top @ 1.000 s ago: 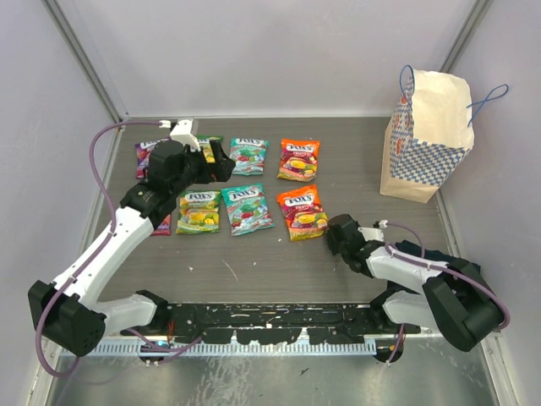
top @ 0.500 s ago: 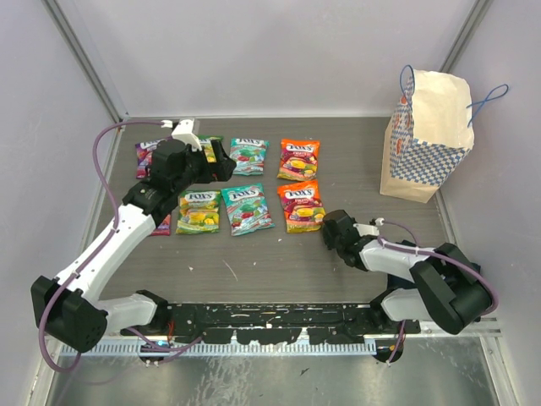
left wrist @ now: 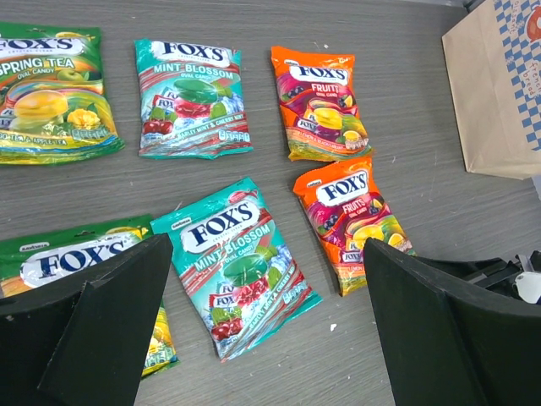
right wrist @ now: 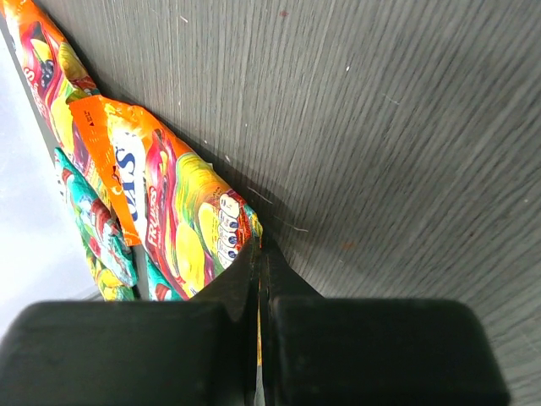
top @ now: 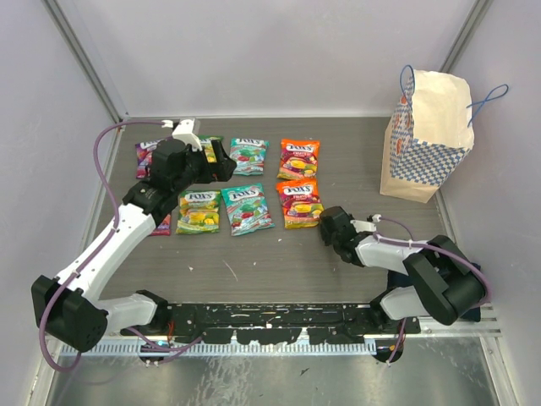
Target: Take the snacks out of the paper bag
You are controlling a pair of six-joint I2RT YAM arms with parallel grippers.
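Right gripper [top: 330, 227] has advanced, nudging the orange packet [top: 300, 203]; its jaws are shut, tips at the packet's corner. Another orange packet lies beyond. Left gripper [top: 223, 162], spread wide and empty, hovers over the snacks [top: 245, 207].

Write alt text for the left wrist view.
Six candy packets lie flat in two rows on a dark wood-grain table, each row green, teal, orange. The left gripper has its two black fingers wide open at the bottom edge, holding nothing, framing the nearer teal packet. A tan paper bag with blue checks shows at top right.
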